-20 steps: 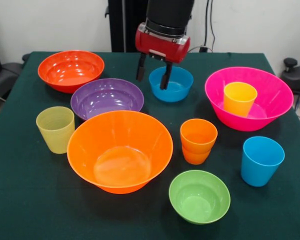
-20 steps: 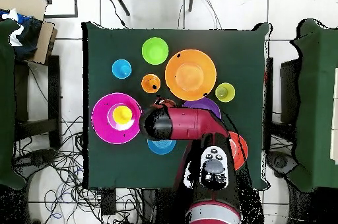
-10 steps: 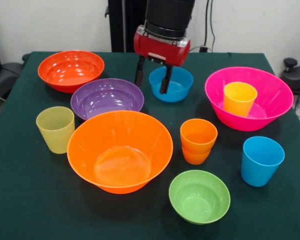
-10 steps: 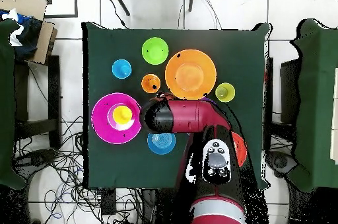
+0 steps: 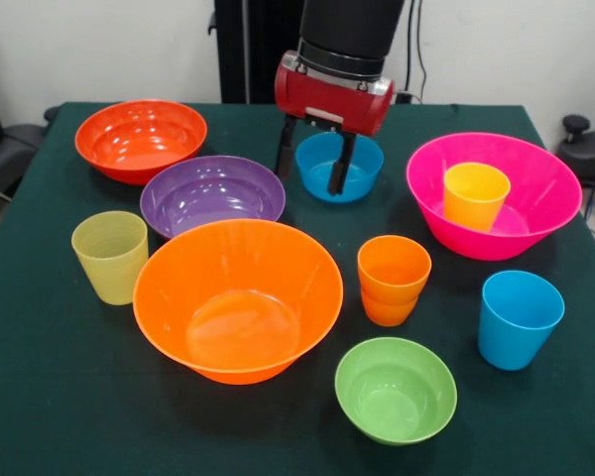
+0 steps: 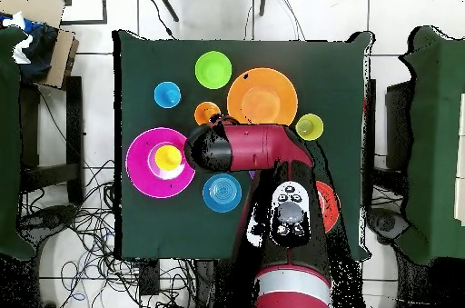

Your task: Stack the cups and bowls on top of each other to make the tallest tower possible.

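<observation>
My gripper (image 5: 314,169) hangs open and empty, its two dark fingers in front of the small blue bowl (image 5: 365,164). From above, the gripper head (image 6: 207,145) sits between the hot pink bowl (image 6: 138,166) and the orange cup (image 6: 207,112). A yellow cup (image 5: 474,195) stands inside the hot pink bowl (image 5: 545,188). Separate on the cloth are the large orange bowl (image 5: 238,297), the purple bowl (image 5: 211,193), the red-orange bowl (image 5: 139,137), the lime green bowl (image 5: 395,389), the orange cup (image 5: 393,278), the sky blue cup (image 5: 519,317) and the yellow-green cup (image 5: 110,255).
The dark green table (image 5: 40,397) carries all the vessels, and its edges lie close to the outer ones. In the overhead view the arm (image 6: 281,154) covers most of the purple bowl and part of the red-orange bowl (image 6: 331,204).
The gripper has shifted right and slightly nearer in the front view, still open. From above it moved off the blue bowl, which now shows whole.
</observation>
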Controlling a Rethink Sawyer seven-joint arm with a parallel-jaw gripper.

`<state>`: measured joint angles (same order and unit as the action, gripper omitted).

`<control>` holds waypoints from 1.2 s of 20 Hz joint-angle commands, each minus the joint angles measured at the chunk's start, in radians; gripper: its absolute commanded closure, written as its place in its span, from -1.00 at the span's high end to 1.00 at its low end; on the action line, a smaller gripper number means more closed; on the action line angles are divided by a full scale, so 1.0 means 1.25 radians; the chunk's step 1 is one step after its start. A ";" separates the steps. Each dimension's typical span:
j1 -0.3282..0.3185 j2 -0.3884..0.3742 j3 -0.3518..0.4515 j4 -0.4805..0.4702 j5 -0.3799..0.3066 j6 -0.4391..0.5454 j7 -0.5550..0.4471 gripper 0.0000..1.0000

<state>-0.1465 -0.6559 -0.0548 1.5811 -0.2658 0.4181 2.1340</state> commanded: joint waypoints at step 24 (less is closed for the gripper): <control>0.047 0.164 0.010 -0.153 -0.113 -0.028 -0.021 1.00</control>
<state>-0.0951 -0.5212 -0.0826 1.4189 -0.3185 0.4304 2.1342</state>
